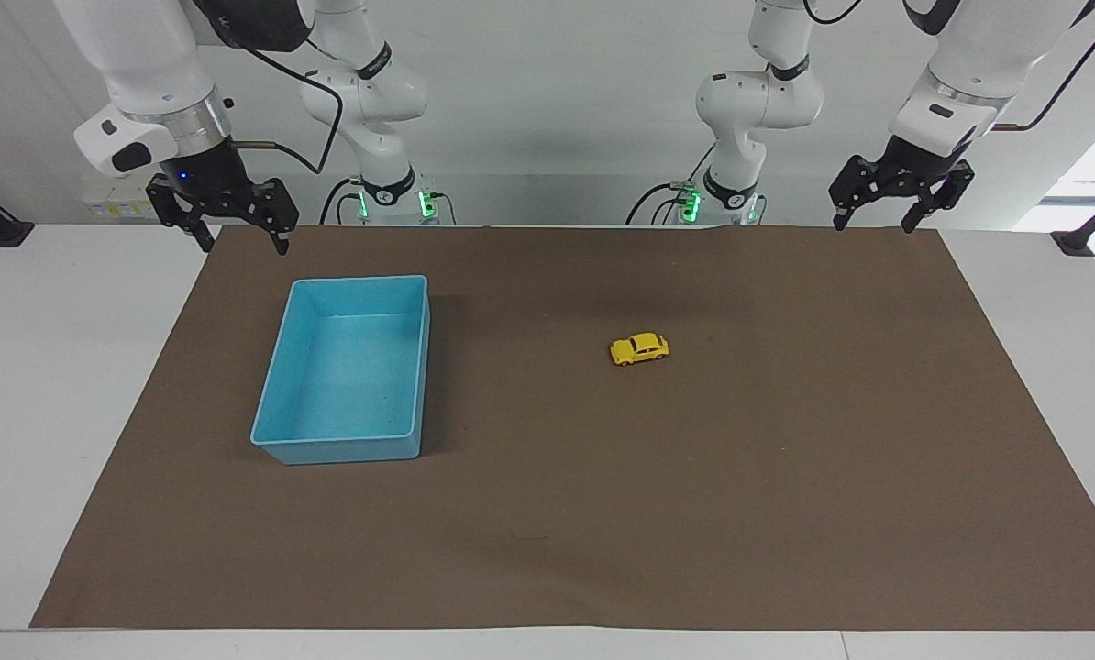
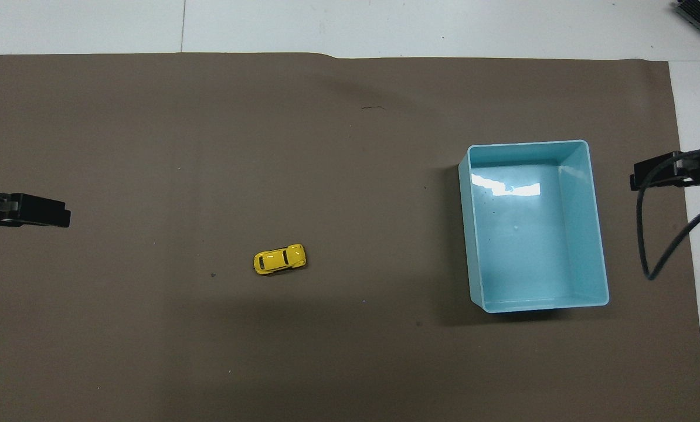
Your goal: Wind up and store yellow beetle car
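Brown mat point(image 1: 786, 513) on white table. Yellow beetle car point(image 1: 640, 349) on wheels mid-mat, well apart from light blue bin point(image 1: 341, 449), roughly 3 o'clock of it facing view. Left gripper point(image 1: 878, 220), right gripper point(image 1: 240, 240) raised at mat's left and right ends, fingers spread, empty. Nothing started. Next: reach for car, pinch body.

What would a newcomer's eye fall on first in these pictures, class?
The tiny yellow car stands alone on the brown mat, toward the left arm's end. The empty light blue bin sits toward the right arm's end. Both open hands, left hand and right hand, hang high at the mat's left and right ends.
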### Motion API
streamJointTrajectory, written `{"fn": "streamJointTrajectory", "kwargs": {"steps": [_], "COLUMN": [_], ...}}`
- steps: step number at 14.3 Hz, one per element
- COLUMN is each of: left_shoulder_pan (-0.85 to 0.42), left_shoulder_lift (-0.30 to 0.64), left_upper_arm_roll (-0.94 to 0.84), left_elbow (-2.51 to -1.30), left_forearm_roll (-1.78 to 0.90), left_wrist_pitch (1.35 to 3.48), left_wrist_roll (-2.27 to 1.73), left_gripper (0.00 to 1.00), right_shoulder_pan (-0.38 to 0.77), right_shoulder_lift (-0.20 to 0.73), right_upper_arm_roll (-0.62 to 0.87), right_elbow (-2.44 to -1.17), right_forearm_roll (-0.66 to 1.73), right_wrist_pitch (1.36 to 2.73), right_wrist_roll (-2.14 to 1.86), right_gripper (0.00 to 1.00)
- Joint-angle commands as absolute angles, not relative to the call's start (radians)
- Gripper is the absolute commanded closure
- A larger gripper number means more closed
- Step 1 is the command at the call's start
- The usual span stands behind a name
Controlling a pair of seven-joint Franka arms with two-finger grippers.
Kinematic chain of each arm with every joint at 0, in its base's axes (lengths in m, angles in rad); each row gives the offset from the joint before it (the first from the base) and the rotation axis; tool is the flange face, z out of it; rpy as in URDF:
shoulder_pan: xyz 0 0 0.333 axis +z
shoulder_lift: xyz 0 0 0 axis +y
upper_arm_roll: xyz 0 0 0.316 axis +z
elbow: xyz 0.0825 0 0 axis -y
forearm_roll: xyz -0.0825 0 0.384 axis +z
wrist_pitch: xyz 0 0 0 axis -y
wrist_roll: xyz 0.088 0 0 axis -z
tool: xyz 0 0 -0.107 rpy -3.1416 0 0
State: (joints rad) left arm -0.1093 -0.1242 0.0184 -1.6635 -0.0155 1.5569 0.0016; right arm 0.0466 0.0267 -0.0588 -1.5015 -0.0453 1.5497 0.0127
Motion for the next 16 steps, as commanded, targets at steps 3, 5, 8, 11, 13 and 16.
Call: {"fn": "streamJointTrajectory", "kwargs": {"steps": [3,5,8,11,13,16], "left_shoulder_pan": [-0.091,-0.083,-0.087,-0.1,-0.118,-0.137], "left_shoulder_lift": [-0.127,-0.13,-0.121,-0.117,-0.115,-0.106], "left_upper_arm_roll": [0.011,0.011,0.009,0.003,0.002,0.002], "left_elbow": [-1.661,-1.666,-1.669,-1.696,-1.715,-1.741], "left_forearm_roll": [-0.02,-0.021,-0.021,-0.029,-0.034,-0.061], "left_wrist_pitch": [1.562,1.562,1.562,1.578,1.591,1.612], "left_wrist_roll": [-0.024,-0.119,-0.246,-0.472,-0.622,-0.843], "left_gripper": [0.0,0.0,0.0,0.0,0.0,0.0], "right_shoulder_pan": [0.038,0.038,0.038,0.038,0.038,0.038], "right_shoulder_lift": [0.012,0.012,0.012,0.012,0.012,0.012], "right_upper_arm_roll": [-0.054,-0.054,-0.054,-0.054,-0.054,-0.054], "right_elbow": [-1.519,-1.519,-1.519,-1.519,-1.519,-1.519], "right_forearm_roll": [-0.051,-0.051,-0.051,-0.051,-0.051,-0.051], "right_wrist_pitch": [1.551,1.551,1.551,1.551,1.551,1.551], "right_wrist_roll": [-0.011,-0.011,-0.011,-0.011,-0.011,-0.011], "right_gripper": [0.0,0.0,0.0,0.0,0.0,0.0]}}
